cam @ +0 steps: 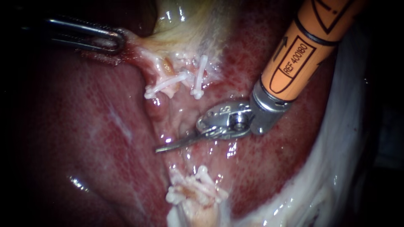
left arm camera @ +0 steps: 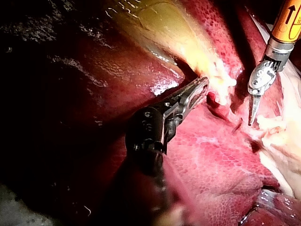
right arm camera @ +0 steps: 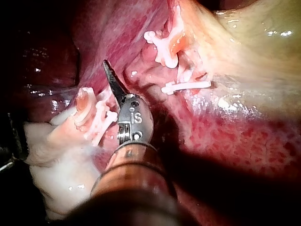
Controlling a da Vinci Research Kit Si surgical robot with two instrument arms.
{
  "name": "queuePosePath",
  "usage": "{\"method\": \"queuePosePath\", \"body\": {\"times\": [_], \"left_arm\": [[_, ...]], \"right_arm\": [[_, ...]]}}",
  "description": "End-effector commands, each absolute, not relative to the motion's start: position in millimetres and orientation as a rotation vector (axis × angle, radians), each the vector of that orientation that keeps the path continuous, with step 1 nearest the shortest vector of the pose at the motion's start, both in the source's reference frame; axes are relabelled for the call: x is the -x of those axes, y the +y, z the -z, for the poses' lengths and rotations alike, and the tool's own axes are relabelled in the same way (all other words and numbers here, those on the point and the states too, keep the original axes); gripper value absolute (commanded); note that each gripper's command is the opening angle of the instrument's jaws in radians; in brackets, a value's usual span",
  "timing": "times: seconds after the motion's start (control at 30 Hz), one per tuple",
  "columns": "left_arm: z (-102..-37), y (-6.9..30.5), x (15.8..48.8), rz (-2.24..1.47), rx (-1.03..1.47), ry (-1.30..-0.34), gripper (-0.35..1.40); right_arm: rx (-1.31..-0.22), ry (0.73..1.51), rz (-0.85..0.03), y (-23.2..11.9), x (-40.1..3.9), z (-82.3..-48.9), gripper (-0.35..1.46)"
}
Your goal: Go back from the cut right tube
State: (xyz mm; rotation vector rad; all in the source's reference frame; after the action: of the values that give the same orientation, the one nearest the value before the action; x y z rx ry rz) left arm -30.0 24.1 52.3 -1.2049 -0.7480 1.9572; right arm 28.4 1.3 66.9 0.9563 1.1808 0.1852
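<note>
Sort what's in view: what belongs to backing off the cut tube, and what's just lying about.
Belongs to the job:
right tool, blades shut, between the two tube ends
upper clipped tube end
lower clipped tube end

Just there:
left tool, shut on the gallbladder
liver

Left instrument (cam: 111,41) — jaws clamped on tissue (cam: 134,45); right instrument (cam: 168,146) — blades together, shaft from upper right.
</note>
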Motion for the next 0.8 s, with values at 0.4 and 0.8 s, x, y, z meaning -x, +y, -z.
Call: {"method": "queuePosePath", "body": {"times": [0.4, 0.8], "left_arm": [[-52.4, 24.1, 29.9, -1.958, 1.205, -0.749, -0.35], [-52.7, 24.2, 29.7, -1.958, 1.205, -0.75, -0.35]], "right_arm": [[-0.927, 1.275, -0.262, 1.5, -29.3, -66.4, 1.38], [-0.485, 1.287, -0.336, 1.5, -22.9, -62.5, 1.43]]}}
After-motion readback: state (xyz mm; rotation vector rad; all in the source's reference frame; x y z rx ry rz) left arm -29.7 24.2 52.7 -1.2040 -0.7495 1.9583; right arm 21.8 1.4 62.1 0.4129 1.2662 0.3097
